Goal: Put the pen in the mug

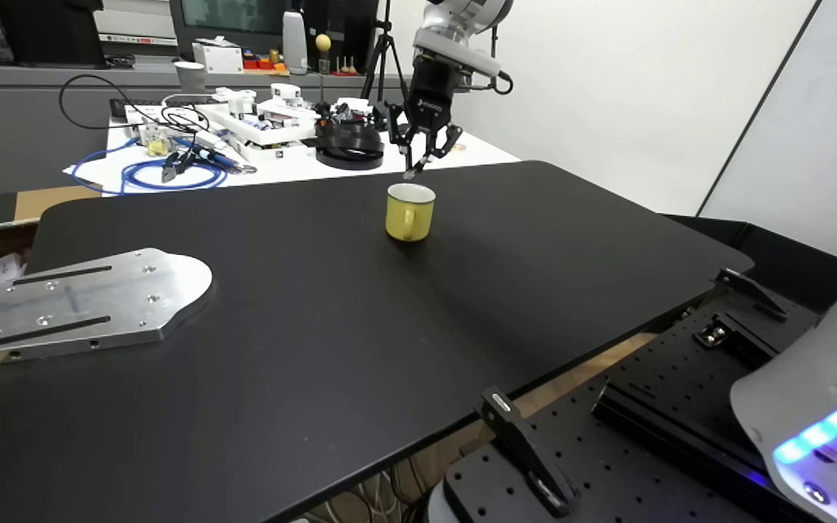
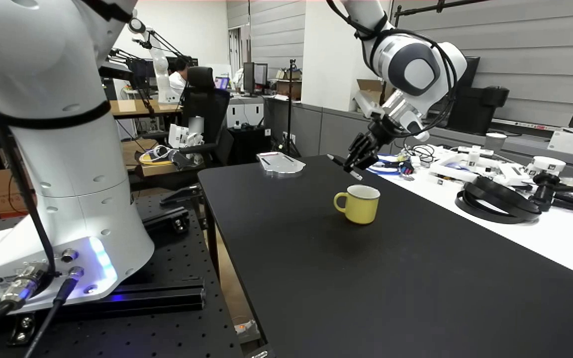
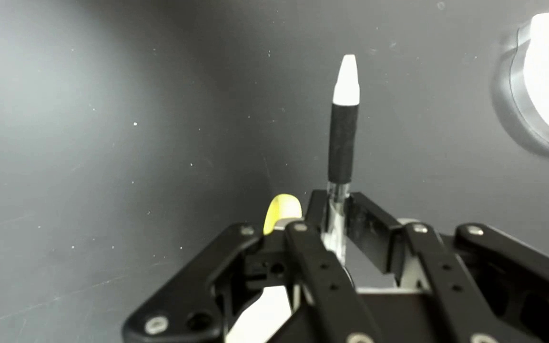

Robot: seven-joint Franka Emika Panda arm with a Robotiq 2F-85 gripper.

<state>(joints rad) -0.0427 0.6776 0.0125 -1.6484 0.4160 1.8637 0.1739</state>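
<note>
Fingers [image 3: 373,228]: narrow, pinching the pen [image 3: 342,147] between them. Black hinged links with little screw heads.
Pen: held at a tilt, outside the mug [image 2: 362,205]. In both exterior views its lower, pale end is near the mug's rim, can't really judge the gap. White cone tip, dark grip, see-through barrel.
Mug: upright on the table [image 2: 416,288]. Fingers get in the way of most of it in the wrist view, you only get a bit of yellow. Squat cylinder, yellow outside, white inside, loop handle.
Table: flat black top, rounded corners, white specks and faint scratches up close.
Metal plate [image 1: 99,298]: same table, over by the edge, well apart from the mug. Silvery, rounded at one end, two long slots plus a bunch of holes.
White table [image 2: 530,231]: beside the black one and pretty crowded tbh. Black round device [image 1: 349,139] on it, plus a blue cable coil [image 1: 171,187] with a dark tool [image 1: 179,164] on top.
Robot base [image 2: 82,214]: next to the table, on a black board [image 2: 167,325] full of holes. Smooth white shell, glowing blue strip [image 2: 103,259].
Office chair [image 2: 207,112]: black, way back in the room, someone in white [image 2: 177,81] beyond it.
</note>
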